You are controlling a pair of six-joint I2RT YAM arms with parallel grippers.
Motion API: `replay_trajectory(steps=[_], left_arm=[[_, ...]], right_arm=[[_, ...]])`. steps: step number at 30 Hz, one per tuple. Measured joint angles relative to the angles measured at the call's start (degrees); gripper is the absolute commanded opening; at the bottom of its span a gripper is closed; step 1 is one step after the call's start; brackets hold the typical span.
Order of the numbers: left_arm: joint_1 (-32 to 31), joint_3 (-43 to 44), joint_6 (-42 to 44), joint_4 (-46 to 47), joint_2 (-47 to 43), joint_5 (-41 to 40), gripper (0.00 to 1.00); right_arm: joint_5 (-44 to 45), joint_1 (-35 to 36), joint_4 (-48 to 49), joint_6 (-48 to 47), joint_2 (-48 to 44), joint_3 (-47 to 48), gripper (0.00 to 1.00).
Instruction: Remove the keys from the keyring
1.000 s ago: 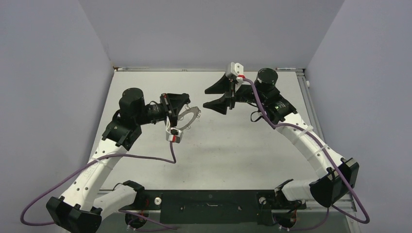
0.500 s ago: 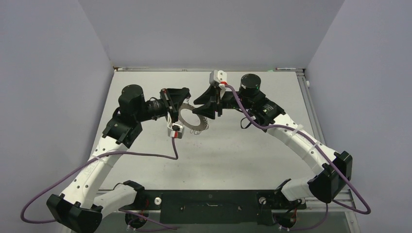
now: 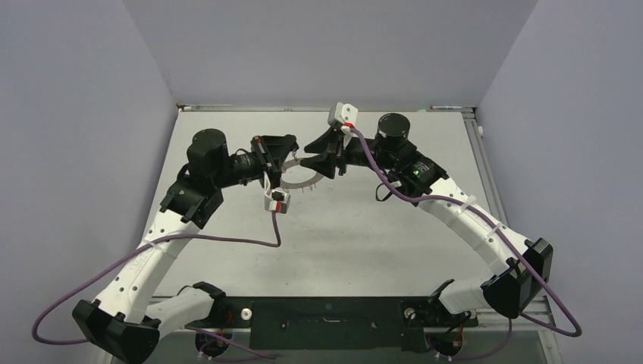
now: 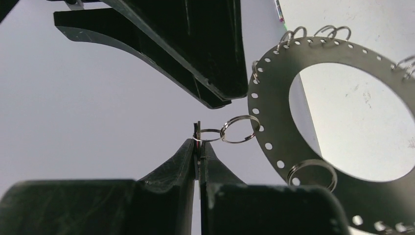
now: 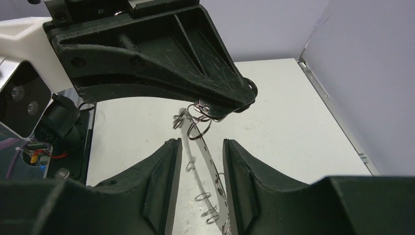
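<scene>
Your left end effector (image 4: 198,147) is closed tight. It pinches a tiny thin silvery metal key (image 4: 197,130) right at its fingertips, and you see the key from its thin edge. A small round wire loop (image 4: 207,135) sits on that key. A second wire loop (image 4: 240,129) links it to a hole in the rim of the flat grey metal keyring (image 4: 274,117), the one with the wide hole in the middle. So the keyring hangs from the pinched key, over the white table (image 3: 364,227), between the two arms. More wire loops (image 4: 313,169) sit round its rim.

Your right end effector (image 5: 200,147) is open. There is a gap between its two black fingers, and it holds nothing. It points at the tip of the left end effector and is very near it. In the right wrist view the keyring shows as a thin strip, edge on, running down in the gap between the open fingers. In the left wrist view one right fingertip is just beside the keyring's rim. The view is too tight to tell if they touch.
</scene>
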Motion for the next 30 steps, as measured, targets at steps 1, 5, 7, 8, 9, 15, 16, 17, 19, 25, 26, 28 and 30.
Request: replay_trajectory(steps=[1, 5, 7, 8, 9, 15, 16, 17, 19, 25, 26, 28, 30], left_arm=[[-0.1, 0.1, 0.0, -0.2, 0.1, -0.2, 0.0], [-0.5, 0.4, -0.1, -1.1, 0.7, -0.8, 0.0], [-0.6, 0.8, -0.1, -1.3, 1.1, -1.2, 0.0], [-0.6, 0.9, -0.1, -1.3, 1.2, -1.3, 0.0], [-0.6, 1.0, -0.2, -1.4, 1.2, -1.4, 0.0], [-0.6, 1.1, -1.3, -1.4, 1.2, -1.4, 0.0], [-0.6, 1.1, -1.5, -1.3, 1.2, -1.4, 0.0], [-0.6, 1.1, -1.7, -1.3, 1.2, -1.4, 0.0], [-0.6, 1.2, -2.2, -1.3, 1.2, -1.4, 0.0], [-0.6, 1.5, -3.7, -1.0, 1.2, -1.4, 0.0], [-0.6, 1.6, -3.9, -1.0, 1.2, -1.3, 0.0], [-0.6, 1.7, -4.4, -0.9, 1.2, -1.1, 0.0], [-0.6, 1.7, -4.8, -0.8, 1.1, -0.7, 0.0]], right_arm=[[0.3, 0.0, 0.0, 0.0, -0.1, 0.0, 0.37], [1.3, 0.0, -0.1, -0.2, -0.1, 0.2, 0.36], [1.5, 0.1, -0.4, -0.3, -0.1, 0.3, 0.35], [1.6, 0.2, -0.5, -0.3, -0.1, 0.3, 0.35], [1.6, 0.4, -0.6, -0.4, -0.1, 0.3, 0.34], [1.8, 1.1, -0.7, -1.5, -0.1, 0.3, 0.29], [1.7, 1.1, -0.7, -1.6, -0.1, 0.3, 0.28], [1.7, 1.1, -0.7, -1.7, -0.1, 0.3, 0.28], [1.4, 1.1, -0.6, -1.9, -0.1, 0.3, 0.27], [1.0, 1.1, -0.5, -2.7, 0.1, 0.3, 0.26], [0.9, 1.1, -0.5, -2.8, 0.1, 0.3, 0.26], [0.6, 1.1, -0.5, -3.1, 0.2, 0.3, 0.26], [0.4, 1.1, -0.6, -3.5, 0.3, 0.3, 0.27]])
